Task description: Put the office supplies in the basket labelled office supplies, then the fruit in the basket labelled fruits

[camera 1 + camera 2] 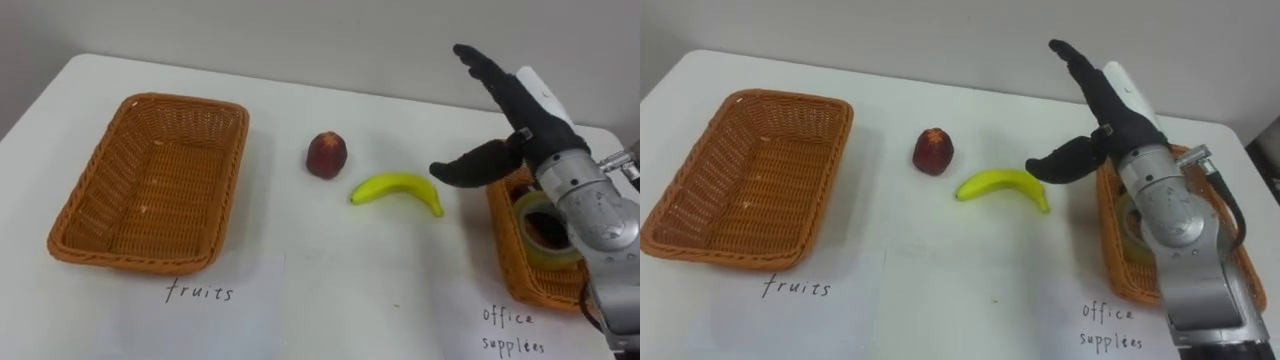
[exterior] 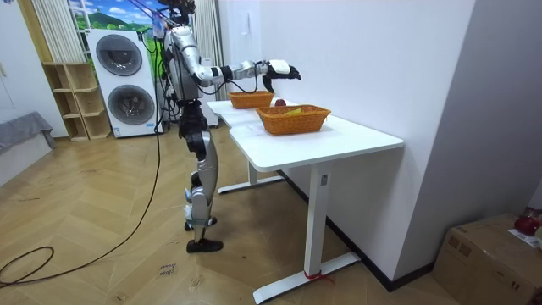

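Fingers (image 1: 478, 62) of right hand (image 1: 535, 120) spread, holding nothing, over right basket (image 1: 500, 228) with tape (image 1: 545, 228) in; banana (image 1: 395, 187), apple (image 1: 326, 154) unsorted on worktop (image 1: 330, 290), left basket (image 1: 100, 185) empty.

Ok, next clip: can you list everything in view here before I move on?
table: one, white, under everything
left basket: one, orange wicker, empty, table's left
right basket: one, orange wicker, table's right
tape roll: one, clear yellowish, inside the right basket
apple: one, red, on the table between the baskets
banana: one, yellow, just right of the apple
labels: two, dark handwriting, one before each basket
washing machines: two, white, stacked behind the robot
shelf: one, pale wood, beside the machines
cardboard box: one, brown, on the floor
right hand: dark, open, raised between banana and right basket
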Controlling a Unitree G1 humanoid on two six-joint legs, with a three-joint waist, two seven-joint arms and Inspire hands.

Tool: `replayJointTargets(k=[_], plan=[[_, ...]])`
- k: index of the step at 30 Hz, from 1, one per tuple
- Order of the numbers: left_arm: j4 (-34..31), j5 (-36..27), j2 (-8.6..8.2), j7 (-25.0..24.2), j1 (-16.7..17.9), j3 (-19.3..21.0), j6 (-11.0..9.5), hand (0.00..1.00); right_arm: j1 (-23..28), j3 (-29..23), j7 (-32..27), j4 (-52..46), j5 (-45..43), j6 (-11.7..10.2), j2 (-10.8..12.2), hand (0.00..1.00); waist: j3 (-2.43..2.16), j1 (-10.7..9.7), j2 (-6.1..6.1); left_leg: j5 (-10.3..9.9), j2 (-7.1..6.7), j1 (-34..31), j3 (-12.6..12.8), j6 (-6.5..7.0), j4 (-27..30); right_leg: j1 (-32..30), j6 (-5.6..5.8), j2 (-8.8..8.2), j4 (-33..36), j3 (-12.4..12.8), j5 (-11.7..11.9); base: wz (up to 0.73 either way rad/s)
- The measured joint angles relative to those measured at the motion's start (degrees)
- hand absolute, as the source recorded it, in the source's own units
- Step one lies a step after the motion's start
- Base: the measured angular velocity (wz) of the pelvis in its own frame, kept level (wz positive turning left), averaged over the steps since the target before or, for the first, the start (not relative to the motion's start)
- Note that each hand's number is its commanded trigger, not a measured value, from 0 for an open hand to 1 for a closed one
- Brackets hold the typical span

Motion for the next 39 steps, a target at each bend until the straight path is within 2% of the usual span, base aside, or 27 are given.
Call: replayJointTargets(k=[6,11,18,25,28,39], plan=[[-0.1,0.05,0.05,0.01,-0.54,-0.48,0.04,0.0,-2.53,1.7,1.75,3.92,-3.2,0.62,0.0,0.0,-0.25,0.25,-0.48,0.02,0.0,0.06,-0.06,0.0,0.07,0.0,0.0,-0.04,0.03,-0.09,0.0,0.0],[-0.11,0.05,0.12,-0.09,-0.98,-0.5,0.04,0.0,-2.86,2.18,3.03,4.21,-4.37,0.66,-0.01,0.0,-0.13,0.85,-0.91,0.03,0.01,0.07,-0.08,0.0,0.11,-0.01,0.0,-0.04,0.02,-0.24,0.0,0.0],[-0.08,0.02,0.84,-0.21,-1.2,-0.53,0.03,0.0,-3.12,2.23,3.32,8.25,-4.49,0.66,-0.06,0.0,-0.32,1.61,-1.63,0.03,-0.01,0.12,-0.23,0.0,0.15,0.09,0.0,-0.14,0.01,-0.56,0.0,0.0],[-0.26,0.02,0.89,-0.21,-1.16,-0.55,0.37,0.0,-3.12,2.58,3.42,8.95,-4.55,0.99,-0.05,0.0,-0.06,1.71,-1.33,0.02,0.01,0.1,-0.19,0.0,0.14,0.0,0.01,-0.14,0.03,-0.64,0.0,0.0],[-0.66,0.03,0.89,-0.21,-1.1,-0.52,0.39,0.0,-3.11,2.78,4.29,8.95,-4.61,1.95,-0.05,0.0,-0.07,1.75,-1.33,0.02,0.0,0.09,-0.17,0.0,0.14,-0.06,0.01,-0.13,0.03,-0.63,0.0,0.0],[-2.46,0.04,1.07,0.16,-0.6,-0.91,0.42,0.0,-3.08,5.68,4.46,12.07,-5.99,2.03,-0.03,0.0,-0.17,2.92,-1.47,0.02,-0.02,-0.44,-0.22,0.01,0.12,-0.27,0.01,-0.11,-0.02,-0.62,0.0,0.0]])
